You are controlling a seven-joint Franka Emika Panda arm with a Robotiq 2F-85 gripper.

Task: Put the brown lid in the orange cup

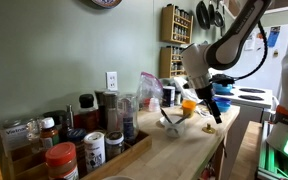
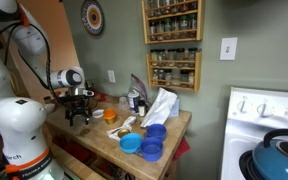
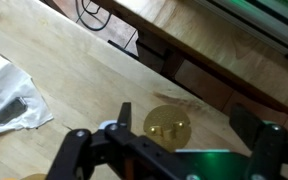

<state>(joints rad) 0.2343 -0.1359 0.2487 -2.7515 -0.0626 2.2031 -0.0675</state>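
The brown lid (image 3: 167,125) is a small flat golden-brown disc lying on the wooden counter (image 3: 74,60). In the wrist view it sits between my two dark fingers. My gripper (image 3: 184,122) is open above it and holds nothing. The orange cup (image 1: 189,105) stands on the counter just beside the gripper (image 1: 212,106), and it also shows in an exterior view (image 2: 111,116) a short way from the gripper (image 2: 79,112). The lid is small but can be made out in an exterior view.
A crumpled white paper towel (image 3: 9,95) lies near the lid. Blue bowls (image 2: 149,145) sit near the counter's end. Spice jars and a red-lidded jar (image 1: 62,158) crowd a wooden tray. The counter edge (image 3: 199,60) and a stove (image 2: 269,120) are close by.
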